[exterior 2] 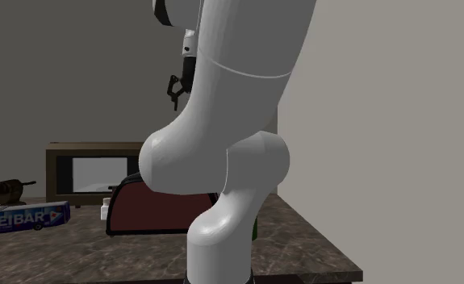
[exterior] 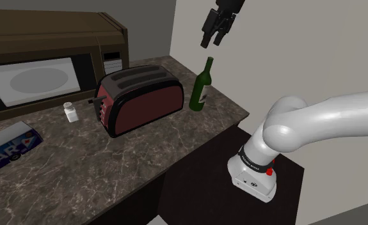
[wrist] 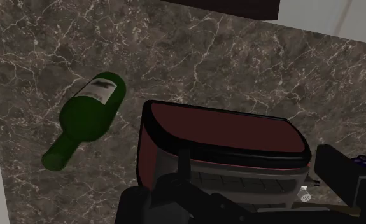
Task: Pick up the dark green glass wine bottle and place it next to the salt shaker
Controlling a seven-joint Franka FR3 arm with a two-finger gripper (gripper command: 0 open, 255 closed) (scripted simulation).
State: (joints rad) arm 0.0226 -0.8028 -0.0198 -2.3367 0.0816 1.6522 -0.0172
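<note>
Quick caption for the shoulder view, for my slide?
Open gripper hovers above the upright green bottle beside the red toaster.

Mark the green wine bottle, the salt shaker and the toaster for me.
wine bottle [exterior: 200, 93], shoulder view, on its green body.
salt shaker [exterior: 70, 114], shoulder view, on its white body.
toaster [exterior: 152, 101], shoulder view, on its dark red side panel.

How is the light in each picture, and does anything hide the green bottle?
Shoulder view: soft, even light on the counter; the green bottle stands fully in sight, and the toaster has a faint sheen. Second exterior view: the white arm in the foreground covers the middle and almost all of the bottle. Wrist view: dimmer, yet the bottle is plain to see, without glare.
</note>
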